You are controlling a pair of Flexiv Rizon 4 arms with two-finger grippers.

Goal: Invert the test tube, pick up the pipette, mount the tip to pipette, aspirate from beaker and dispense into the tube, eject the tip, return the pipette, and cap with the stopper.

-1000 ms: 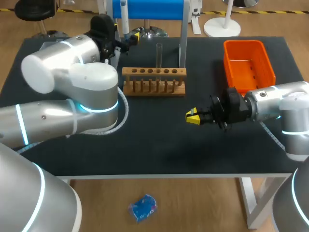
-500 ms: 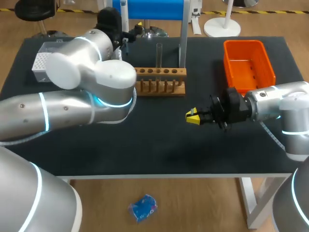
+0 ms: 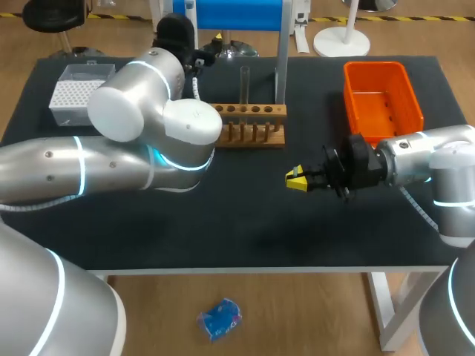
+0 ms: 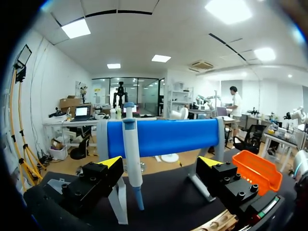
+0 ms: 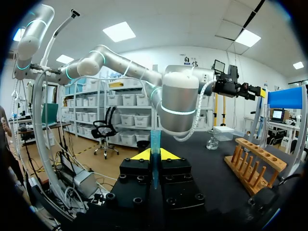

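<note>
The pipette [image 4: 131, 149] hangs upright from the blue bar of its stand [image 4: 163, 137], just ahead of my left gripper [image 4: 160, 163]. That gripper is open, and the pipette is closer to one finger than the other. From above, the left gripper [image 3: 199, 56] is at the table's back beside the pipette [image 3: 191, 22]. A clear test tube [image 3: 244, 81] stands upright in the wooden rack [image 3: 249, 122]. My right gripper [image 3: 297, 179] hovers over the table's middle right, shut on a slim blue piece [image 5: 155, 144]. A glass beaker [image 5: 213, 140] stands to the left of the rack [image 5: 250, 161].
An orange bin [image 3: 382, 96] sits at the back right, just behind my right wrist. A white tip box [image 3: 82, 89] is at the back left. My bulky left arm [image 3: 133, 141] covers much of the table's left half.
My left arm has swung toward the back and right, uncovering the tip box and bringing its gripper nearer the pipette stand. The right arm has not moved.
</note>
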